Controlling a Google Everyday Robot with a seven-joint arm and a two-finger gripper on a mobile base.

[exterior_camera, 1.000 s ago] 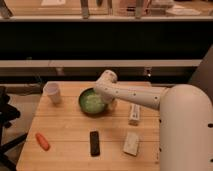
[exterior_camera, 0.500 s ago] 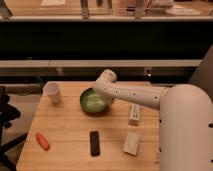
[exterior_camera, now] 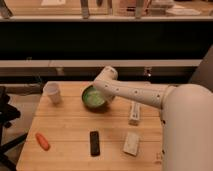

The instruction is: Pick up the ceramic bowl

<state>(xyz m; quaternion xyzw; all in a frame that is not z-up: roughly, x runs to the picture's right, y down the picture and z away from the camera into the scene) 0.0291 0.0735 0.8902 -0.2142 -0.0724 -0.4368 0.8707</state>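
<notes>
The ceramic bowl (exterior_camera: 93, 99), dark green outside and paler green inside, is held just above the wooden table (exterior_camera: 65, 125) left of centre, toward the far edge. My white arm reaches in from the right, and its wrist bends down over the bowl's right rim. The gripper (exterior_camera: 103, 93) is at the bowl's right edge, mostly hidden by the wrist. The bowl is slightly off the table.
A small white cup (exterior_camera: 52, 92) stands left of the bowl. An orange carrot-like piece (exterior_camera: 42, 141) lies front left. A black bar (exterior_camera: 94, 143) lies front centre, a white packet (exterior_camera: 131, 143) to its right and a white bar (exterior_camera: 134, 114) behind that. A dark shelf runs behind the table.
</notes>
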